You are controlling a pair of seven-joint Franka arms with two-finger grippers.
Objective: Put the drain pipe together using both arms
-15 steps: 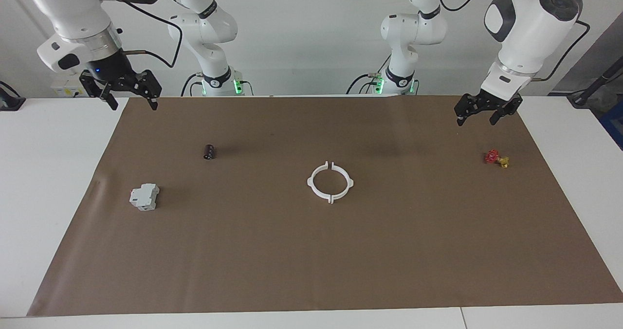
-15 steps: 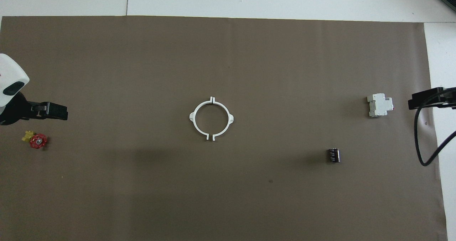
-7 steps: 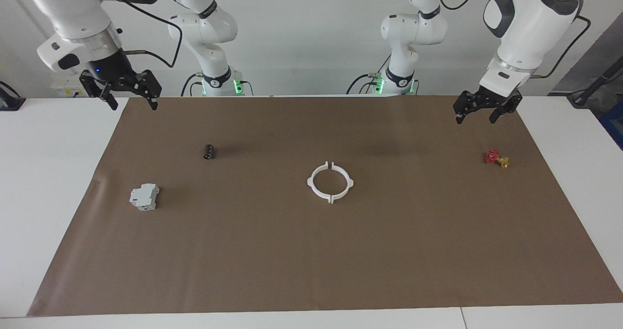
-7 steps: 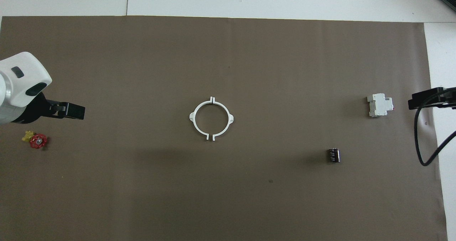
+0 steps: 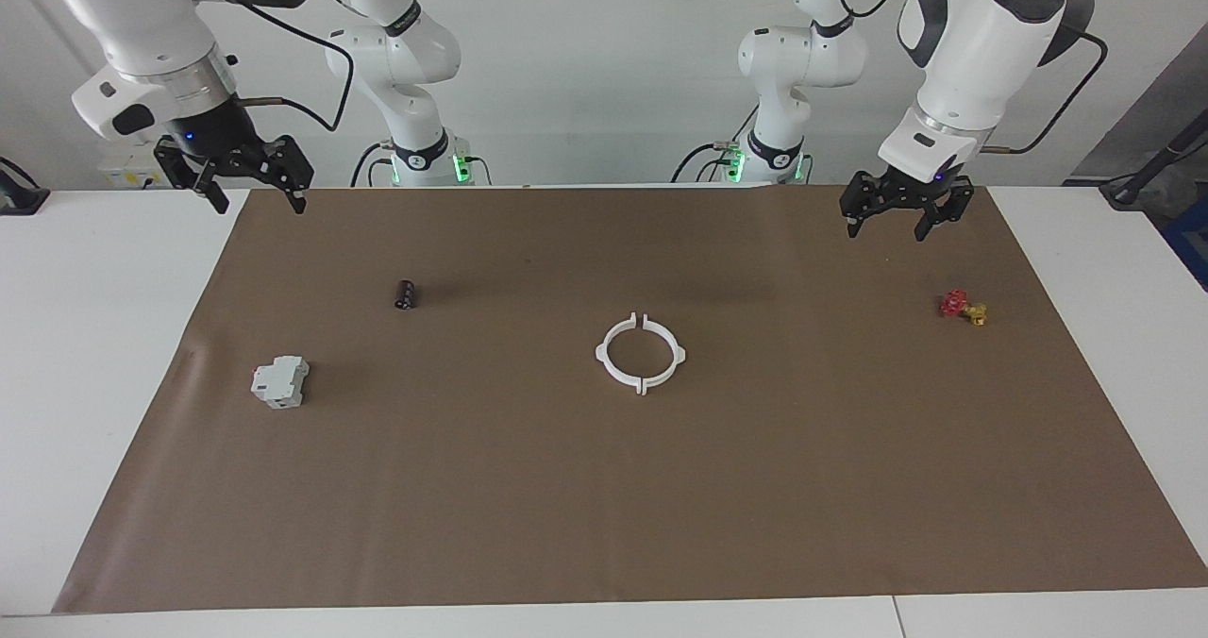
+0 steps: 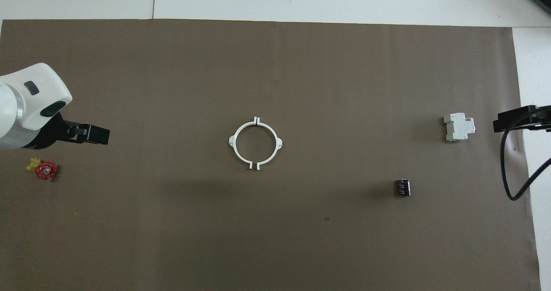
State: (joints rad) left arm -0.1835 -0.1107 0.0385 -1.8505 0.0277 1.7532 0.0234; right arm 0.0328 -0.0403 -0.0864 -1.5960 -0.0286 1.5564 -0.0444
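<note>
Left pincer [image 5: 885, 226] shifted toward worktop middle, spread, empty (drain pipe [image 5: 641, 354] untouched, well apart); right pincer [image 5: 253, 199] spread, parked.

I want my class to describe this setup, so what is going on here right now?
Nothing is being handled. Two white half-rings lie mid-mat as a ring, with small gaps where their ends meet. The left gripper hangs open over the mat near the red-and-yellow valve; the right gripper waits open over the mat's edge at its own end.
</note>
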